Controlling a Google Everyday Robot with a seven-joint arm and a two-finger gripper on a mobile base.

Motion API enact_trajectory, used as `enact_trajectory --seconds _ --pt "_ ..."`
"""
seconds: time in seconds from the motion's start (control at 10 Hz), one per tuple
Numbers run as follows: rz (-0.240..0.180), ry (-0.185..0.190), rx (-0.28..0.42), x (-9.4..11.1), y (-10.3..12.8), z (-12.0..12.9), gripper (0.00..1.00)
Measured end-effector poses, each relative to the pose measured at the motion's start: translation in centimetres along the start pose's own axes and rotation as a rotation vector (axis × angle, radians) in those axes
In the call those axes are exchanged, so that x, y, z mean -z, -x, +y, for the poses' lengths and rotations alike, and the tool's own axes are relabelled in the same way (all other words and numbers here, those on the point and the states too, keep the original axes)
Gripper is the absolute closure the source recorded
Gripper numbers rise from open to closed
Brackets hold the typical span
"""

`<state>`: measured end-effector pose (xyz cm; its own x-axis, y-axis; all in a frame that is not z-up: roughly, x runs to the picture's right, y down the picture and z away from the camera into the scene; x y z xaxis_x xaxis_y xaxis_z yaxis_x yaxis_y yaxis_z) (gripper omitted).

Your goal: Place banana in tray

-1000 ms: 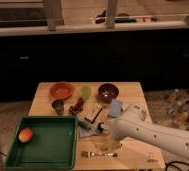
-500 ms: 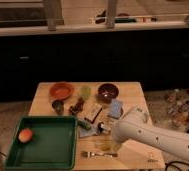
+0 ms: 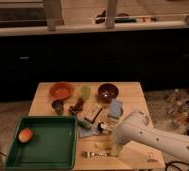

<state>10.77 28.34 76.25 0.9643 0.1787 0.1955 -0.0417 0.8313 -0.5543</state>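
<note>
The banana point(image 3: 103, 146) is a small pale yellow piece lying on the wooden table near its front edge, just above a fork point(image 3: 93, 154). The dark green tray point(image 3: 48, 150) sits at the table's front left, a short way left of the banana, and holds a round orange-red fruit point(image 3: 25, 135). My white arm reaches in from the lower right. Its gripper point(image 3: 109, 138) hangs right at the banana, mostly hidden behind the wrist.
At the back of the table stand an orange bowl point(image 3: 61, 90), a green cup point(image 3: 85, 92) and a dark bowl point(image 3: 108, 91). A small dark cup point(image 3: 57, 106), a blue packet point(image 3: 115, 108) and other small items lie mid-table. Bottles point(image 3: 184, 112) stand on the floor at right.
The arm's wrist has shifted slightly and settled lower over the banana. The banana, the tray and the other items have not moved.
</note>
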Motion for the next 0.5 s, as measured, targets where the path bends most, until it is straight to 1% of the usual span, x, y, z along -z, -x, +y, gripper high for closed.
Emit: enact_trajectory --seconds 0.1,0.2,0.4,0.5 --pt "-0.007 0.013 -0.004 -0.9 -0.27 0.06 0.51" --pt "-0.012 0.02 -0.005 -1.29 -0.24 0.06 0.59" --pt "-0.016 0.027 -0.007 -1.47 -0.43 0.06 0.8" --pt "-0.015 0.025 -0.007 -1.35 -0.54 0.1 0.88"
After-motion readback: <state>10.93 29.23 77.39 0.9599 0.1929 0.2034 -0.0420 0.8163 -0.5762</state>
